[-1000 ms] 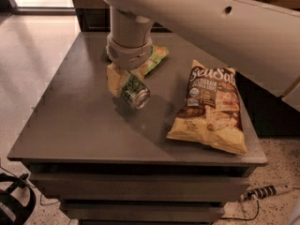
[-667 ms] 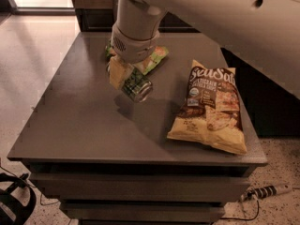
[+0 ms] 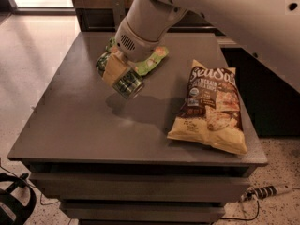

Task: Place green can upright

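Observation:
The green can [image 3: 129, 84] is dark green with pale markings and a silver end. It is tilted on its side, a little above the grey table [image 3: 84, 121], left of the middle. My gripper [image 3: 117, 74] hangs from the big white arm and is shut on the can; a tan finger [image 3: 114, 69] lies across its upper left side. The can's shadow falls on the table just below it. The can's far end sticks out past the finger.
A flat green snack bag [image 3: 152, 62] lies behind the can, partly under the wrist. A yellow and brown chip bag [image 3: 211, 109] lies at the table's right. The white arm [image 3: 225, 13] crosses the upper right. Cables [image 3: 262, 191] lie on the floor.
The gripper has lifted a little and turned with the can held in it, and the arm has swung further across the top of the view.

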`<action>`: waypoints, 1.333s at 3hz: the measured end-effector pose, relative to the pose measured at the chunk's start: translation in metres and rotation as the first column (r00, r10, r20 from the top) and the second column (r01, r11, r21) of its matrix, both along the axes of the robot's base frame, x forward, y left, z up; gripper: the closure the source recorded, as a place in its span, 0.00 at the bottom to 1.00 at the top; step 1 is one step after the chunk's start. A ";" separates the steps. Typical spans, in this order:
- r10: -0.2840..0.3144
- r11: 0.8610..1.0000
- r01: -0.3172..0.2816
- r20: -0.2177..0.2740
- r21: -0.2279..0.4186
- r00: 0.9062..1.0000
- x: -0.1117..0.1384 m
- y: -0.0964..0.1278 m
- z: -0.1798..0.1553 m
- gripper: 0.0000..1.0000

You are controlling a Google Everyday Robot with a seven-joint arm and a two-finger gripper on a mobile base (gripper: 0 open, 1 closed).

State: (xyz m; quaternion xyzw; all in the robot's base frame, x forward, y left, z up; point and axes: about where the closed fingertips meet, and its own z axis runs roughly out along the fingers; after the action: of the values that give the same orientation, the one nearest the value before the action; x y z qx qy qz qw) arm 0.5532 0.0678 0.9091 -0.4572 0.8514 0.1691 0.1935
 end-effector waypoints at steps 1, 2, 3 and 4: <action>0.076 0.990 -0.080 0.034 0.114 0.996 -0.009 0.017 -0.005 1.00; 0.113 0.966 -0.132 0.094 0.222 0.989 -0.019 0.029 -0.010 1.00; 0.108 0.935 -0.161 0.180 0.315 0.978 -0.023 0.036 -0.008 1.00; 0.089 0.902 -0.188 0.260 0.389 0.961 -0.025 0.042 -0.004 1.00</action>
State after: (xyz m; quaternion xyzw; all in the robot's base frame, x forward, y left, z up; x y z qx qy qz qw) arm 0.5284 0.1098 0.9052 -0.4829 0.7329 0.3017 0.3723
